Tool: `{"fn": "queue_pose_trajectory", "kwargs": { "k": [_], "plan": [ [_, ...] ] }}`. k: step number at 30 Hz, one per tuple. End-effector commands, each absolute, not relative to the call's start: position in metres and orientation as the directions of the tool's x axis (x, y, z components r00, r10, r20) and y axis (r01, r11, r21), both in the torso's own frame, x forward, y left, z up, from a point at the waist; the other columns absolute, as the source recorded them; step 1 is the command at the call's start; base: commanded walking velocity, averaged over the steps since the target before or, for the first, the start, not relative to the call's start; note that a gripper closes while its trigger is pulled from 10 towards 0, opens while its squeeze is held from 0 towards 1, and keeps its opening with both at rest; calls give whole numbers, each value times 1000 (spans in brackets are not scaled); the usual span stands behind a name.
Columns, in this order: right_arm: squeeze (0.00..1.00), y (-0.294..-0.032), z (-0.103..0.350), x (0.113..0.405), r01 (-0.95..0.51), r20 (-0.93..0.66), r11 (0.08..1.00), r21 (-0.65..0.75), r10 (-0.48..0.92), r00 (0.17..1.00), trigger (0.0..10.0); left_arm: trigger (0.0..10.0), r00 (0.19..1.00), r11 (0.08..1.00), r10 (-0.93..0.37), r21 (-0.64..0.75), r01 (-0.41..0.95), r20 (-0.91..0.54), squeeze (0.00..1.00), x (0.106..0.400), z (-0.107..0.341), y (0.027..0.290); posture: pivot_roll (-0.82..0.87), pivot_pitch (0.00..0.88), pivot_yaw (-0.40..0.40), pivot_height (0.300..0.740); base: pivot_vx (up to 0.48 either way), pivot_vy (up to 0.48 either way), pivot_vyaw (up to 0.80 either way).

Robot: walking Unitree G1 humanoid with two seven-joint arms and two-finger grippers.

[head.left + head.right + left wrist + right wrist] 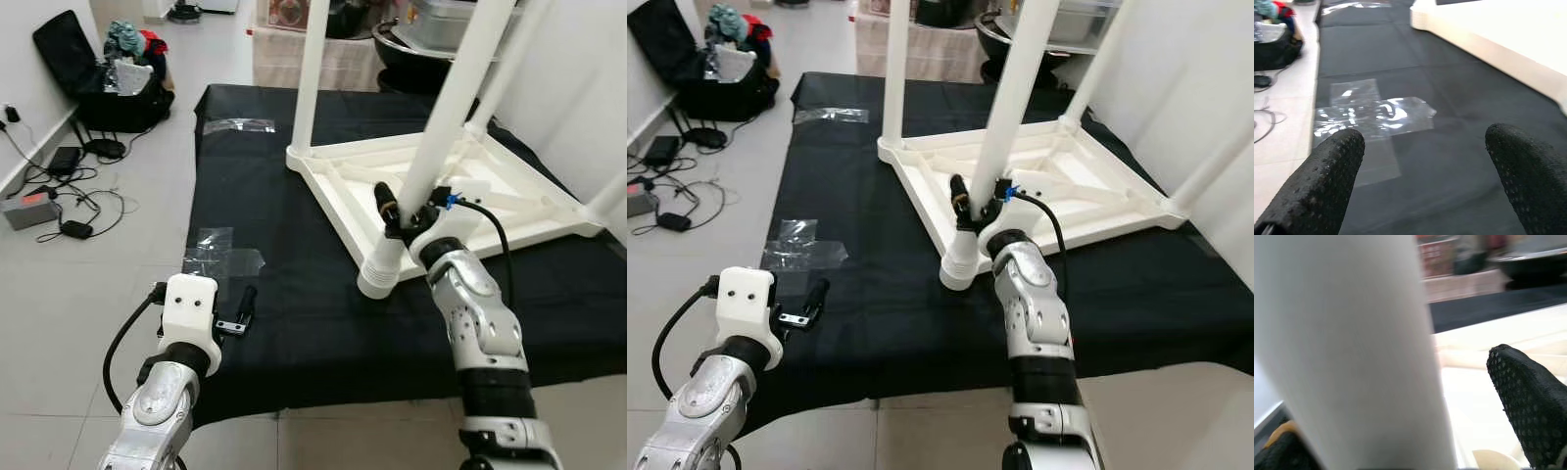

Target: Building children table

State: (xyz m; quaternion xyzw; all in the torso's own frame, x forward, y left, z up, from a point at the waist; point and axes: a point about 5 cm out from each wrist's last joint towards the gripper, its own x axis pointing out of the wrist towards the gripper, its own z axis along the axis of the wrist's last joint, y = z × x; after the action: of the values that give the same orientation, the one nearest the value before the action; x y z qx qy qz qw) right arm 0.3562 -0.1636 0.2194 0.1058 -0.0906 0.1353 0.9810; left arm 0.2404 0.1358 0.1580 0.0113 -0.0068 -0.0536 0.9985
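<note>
No writing or label can be read on anything in view. A black cloth (294, 323), matte and slightly creased, covers a raised surface ahead, standing above pale square tiles (88, 323). On its far right part lies the white plastic table top (509, 201), turned upside down so that its ribbed underside faces up; it is square, with a raised edge and moulded struts crossing inside. Round white legs stand up from its corners: one at the far left corner (312, 73), and a nearer one (446, 108) that leans up out of the ridged, threaded socket (380, 272) at the near corner. The right gripper (411, 217) is at this near leg just above the socket, its black dotted fingers (1528, 401) set on either side of the smooth white tube; one finger stands off from the leg, so I cannot tell if the grip is tight. The left gripper (240, 311) hovers over the cloth's near left part, well apart from the table, its two textured fingers (1327, 181) spread wide with nothing between them. Beside it lies a crinkled clear plastic sheet (220, 257); another (238, 124) is farther off. An open black bag (98, 73) and cables (69, 186) sit by the wall.
</note>
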Motion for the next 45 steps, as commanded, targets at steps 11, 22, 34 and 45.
{"fn": "queue_pose_trajectory", "kwargs": {
  "k": [11,22,34,45],
  "plan": [
    [0,-142,230,362,-779,219,597,189,748,626,10000,10000,994,994,-106,31,105,10,0,240,157,135,149,106,-134,740,0,0,0],
    [0,-122,242,368,-919,229,369,141,891,393,10000,10000,993,993,-117,24,117,12,0,237,158,130,158,110,-140,740,0,0,0],
    [0,-135,238,387,-724,224,682,105,693,685,0,10000,993,993,-114,20,114,16,0,239,159,129,151,113,-137,740,0,0,0],
    [0,-171,207,374,-17,140,997,78,6,990,0,10000,994,994,-107,35,106,29,0,244,160,135,142,97,-128,740,0,0,0]
  ]
}}
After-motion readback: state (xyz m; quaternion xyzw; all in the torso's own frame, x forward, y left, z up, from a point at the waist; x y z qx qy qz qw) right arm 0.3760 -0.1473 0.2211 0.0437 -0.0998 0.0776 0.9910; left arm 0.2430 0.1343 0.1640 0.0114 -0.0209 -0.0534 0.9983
